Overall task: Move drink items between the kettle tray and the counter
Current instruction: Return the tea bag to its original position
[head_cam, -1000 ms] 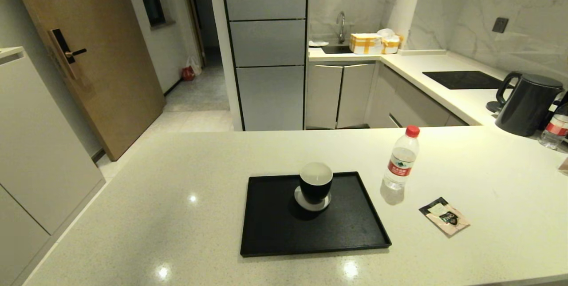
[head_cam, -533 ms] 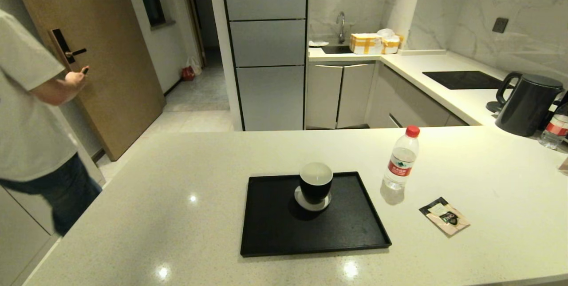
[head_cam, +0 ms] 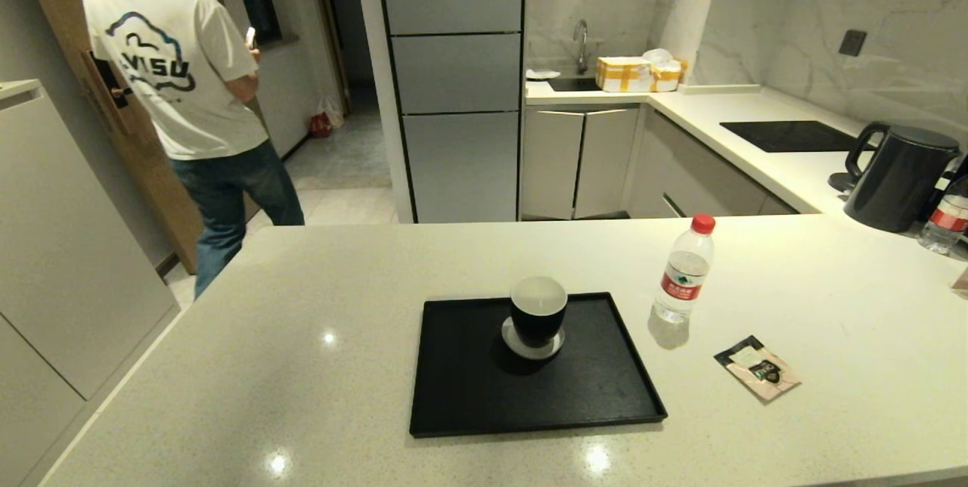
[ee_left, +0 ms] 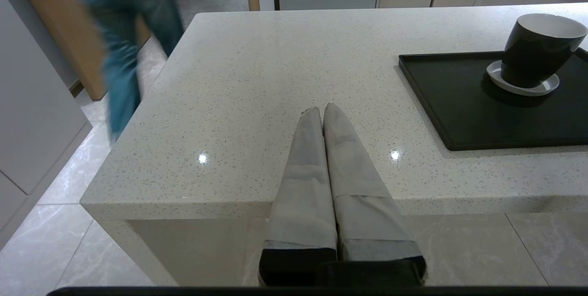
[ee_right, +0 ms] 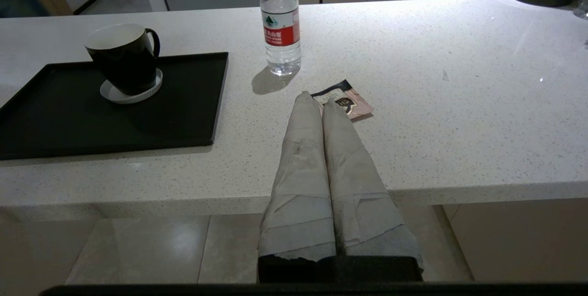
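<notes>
Clear plastic bottle: the water bottle (head_cam: 683, 269) is standing upright on the surface (head_cam: 302, 366), just beside the far right corner of the kettle tray (head_cam: 469, 396), not on it.
Bottle handling: it is looking nearly full, so probably weighty for its size; the thin smooth wall is likely giving under a hard squeeze, so the labelled middle seems the safest place to take hold, below the red cap.
Sachet: the tea sachet (head_cam: 757, 367) is lying flat on the surface, well to the right of the tray and nearer than the bottle.
Sachet handling: light, thin and limp by the look of it; a pinch at one lifted edge or corner is probably needed, since it is sitting flush on a glossy top.
Tray contents: only the black cup (head_cam: 538, 311) on its coaster (head_cam: 514, 343).
Left end effector (ee_left: 320, 111): fingers pressed together, empty, hanging at the near edge, left of the tray.
Right end effector (ee_right: 316, 100): fingers together, empty, tips well short of the sachet.
Change: a person (head_cam: 189, 94) is now standing by the door with his back turned, having walked in from the left; bottle, sachet, cup and tray are sitting where they were.
</notes>
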Controlling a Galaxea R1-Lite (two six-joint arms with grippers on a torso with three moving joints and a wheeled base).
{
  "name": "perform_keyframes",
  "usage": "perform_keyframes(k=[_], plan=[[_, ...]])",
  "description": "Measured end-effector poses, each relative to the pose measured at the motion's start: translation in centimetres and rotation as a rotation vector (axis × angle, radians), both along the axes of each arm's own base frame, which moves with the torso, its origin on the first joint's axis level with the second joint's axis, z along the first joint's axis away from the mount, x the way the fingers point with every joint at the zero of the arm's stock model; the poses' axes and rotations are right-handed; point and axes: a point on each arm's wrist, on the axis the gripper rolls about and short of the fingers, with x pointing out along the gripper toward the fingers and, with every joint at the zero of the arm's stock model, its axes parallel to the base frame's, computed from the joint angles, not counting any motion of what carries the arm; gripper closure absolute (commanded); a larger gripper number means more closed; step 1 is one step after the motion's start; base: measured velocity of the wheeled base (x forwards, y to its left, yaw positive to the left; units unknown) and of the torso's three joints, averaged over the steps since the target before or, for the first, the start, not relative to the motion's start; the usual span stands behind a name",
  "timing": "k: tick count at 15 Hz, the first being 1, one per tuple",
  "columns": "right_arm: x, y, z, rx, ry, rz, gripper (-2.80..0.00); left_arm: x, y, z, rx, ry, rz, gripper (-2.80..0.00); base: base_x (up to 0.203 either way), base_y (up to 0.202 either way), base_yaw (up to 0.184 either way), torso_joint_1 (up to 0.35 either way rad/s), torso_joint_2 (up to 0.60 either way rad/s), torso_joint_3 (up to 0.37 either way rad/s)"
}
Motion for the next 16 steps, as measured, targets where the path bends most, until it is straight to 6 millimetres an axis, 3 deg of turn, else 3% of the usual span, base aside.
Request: perform_keyframes(k=[6,8,10,13,15,16], plan=[[0.0,0.0,0.0,0.0,0.0,0.0,0.0,0.0,0.0,0.0,0.0,0.0,0.0,0.0,0.0,0.0,0.0,0.0,0.0,0.0],[-0.2,0.0,0.9,-0.003,-0.019,-0.001,0.0,0.0,0.0,0.0,0.0,0.0,0.0,0.0,0.0,0.0,0.0,0.0,0.0,0.0],[-0.8,0.0,4.4,0.04,-0.064,0.001,0.0,0.0,0.0,0.0,0.0,0.0,0.0,0.0,0.0,0.0,0.0,0.0,0.0,0.0],[-0.7,0.0,12.6,0.17,-0.091,0.01,0.0,0.0,0.0,0.0,0.0,0.0,0.0,0.0,0.0,0.0,0.0,0.0,0.0,0.0],[0.5,0.0,16.5,0.221,0.018,0.004,0.0,0.0,0.0,0.0,0.0,0.0,0.0,0.0,0.0,0.0,0.0,0.0,0.0,0.0],[1.4,0.0,17.3,0.234,0.116,-0.005,0.0,0.0,0.0,0.0,0.0,0.0,0.0,0.0,0.0,0.0,0.0,0.0,0.0,0.0]])
